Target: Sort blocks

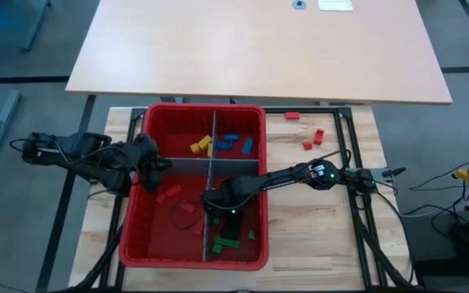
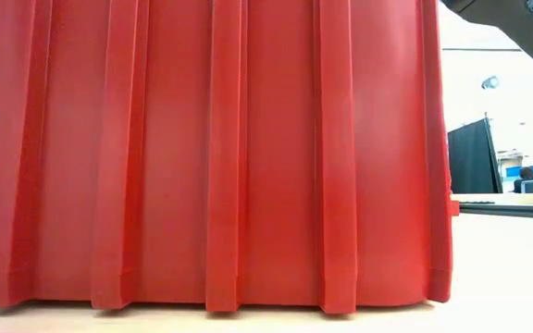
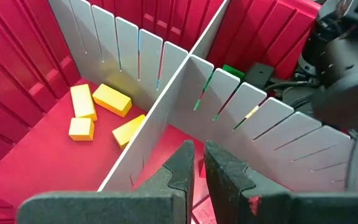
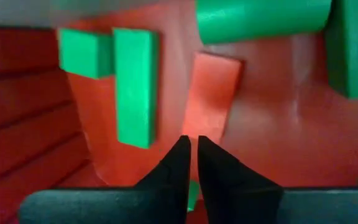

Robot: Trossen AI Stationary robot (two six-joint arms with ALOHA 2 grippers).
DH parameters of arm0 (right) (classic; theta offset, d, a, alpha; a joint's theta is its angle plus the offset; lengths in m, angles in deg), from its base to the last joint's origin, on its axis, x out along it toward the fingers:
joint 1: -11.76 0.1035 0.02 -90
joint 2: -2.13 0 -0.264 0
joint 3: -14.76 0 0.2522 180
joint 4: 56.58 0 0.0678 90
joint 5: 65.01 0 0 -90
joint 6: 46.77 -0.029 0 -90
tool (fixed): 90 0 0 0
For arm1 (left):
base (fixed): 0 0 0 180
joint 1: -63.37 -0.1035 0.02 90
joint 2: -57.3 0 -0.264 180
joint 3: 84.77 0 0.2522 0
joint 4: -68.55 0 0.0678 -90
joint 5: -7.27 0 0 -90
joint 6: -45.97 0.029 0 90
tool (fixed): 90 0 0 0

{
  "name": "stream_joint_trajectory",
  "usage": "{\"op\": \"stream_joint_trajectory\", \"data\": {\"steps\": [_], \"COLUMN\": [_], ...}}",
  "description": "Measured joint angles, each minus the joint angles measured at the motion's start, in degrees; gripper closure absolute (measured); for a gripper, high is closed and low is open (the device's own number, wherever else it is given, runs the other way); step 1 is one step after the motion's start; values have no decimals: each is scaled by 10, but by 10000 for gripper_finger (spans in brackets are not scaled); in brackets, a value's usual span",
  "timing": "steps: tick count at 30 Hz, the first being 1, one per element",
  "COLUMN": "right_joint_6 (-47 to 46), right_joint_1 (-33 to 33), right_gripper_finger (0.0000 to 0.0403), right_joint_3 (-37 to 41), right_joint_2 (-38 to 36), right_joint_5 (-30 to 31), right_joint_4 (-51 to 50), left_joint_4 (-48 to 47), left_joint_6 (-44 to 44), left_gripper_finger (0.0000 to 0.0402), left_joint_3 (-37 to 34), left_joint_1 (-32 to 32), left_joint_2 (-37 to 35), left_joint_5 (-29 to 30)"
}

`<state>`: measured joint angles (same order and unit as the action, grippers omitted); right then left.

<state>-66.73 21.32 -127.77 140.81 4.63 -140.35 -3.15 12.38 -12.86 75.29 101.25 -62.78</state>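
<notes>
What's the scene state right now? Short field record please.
bin: red bin, grey dividers, four compartments
yellow blocks: far-left compartment
blue blocks: far-right compartment
green blocks: near-right compartment
stray: a red block among the green
loose red blocks: on table right of bin
left hand: shut, over the dividers
right hand: shut, low in near-right compartment

A big bin [image 1: 141, 236] sits on the desk [image 1: 316, 236]. Two crossing walls [image 1: 211, 163] split it into four parts. Each part has blocks [image 1: 200, 146] in it. A few more blocks [image 1: 308, 145] lie on the desk, right of the bin. The left claw [image 1: 159, 165] is over the bin's left side. The right claw [image 1: 229, 229] is down in the near right part.
</notes>
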Motion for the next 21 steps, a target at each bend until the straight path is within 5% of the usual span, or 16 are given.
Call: {"op": "stream_joint_trajectory", "data": {"steps": [15,21], "right_joint_6": [-16,-15], "right_joint_1": [11,10], "right_gripper_finger": [236,207], "right_joint_3": [2,4], "right_joint_2": [-1,22], "right_joint_5": [-11,-1], "right_joint_4": [69,77], "left_joint_4": [0,0], "left_joint_6": [0,0], "left_gripper_finger": [377,377], "left_joint_3": [0,0], "left_joint_1": [0,0], "left_joint_2": [0,0], "left_joint_5": [0,0]}}
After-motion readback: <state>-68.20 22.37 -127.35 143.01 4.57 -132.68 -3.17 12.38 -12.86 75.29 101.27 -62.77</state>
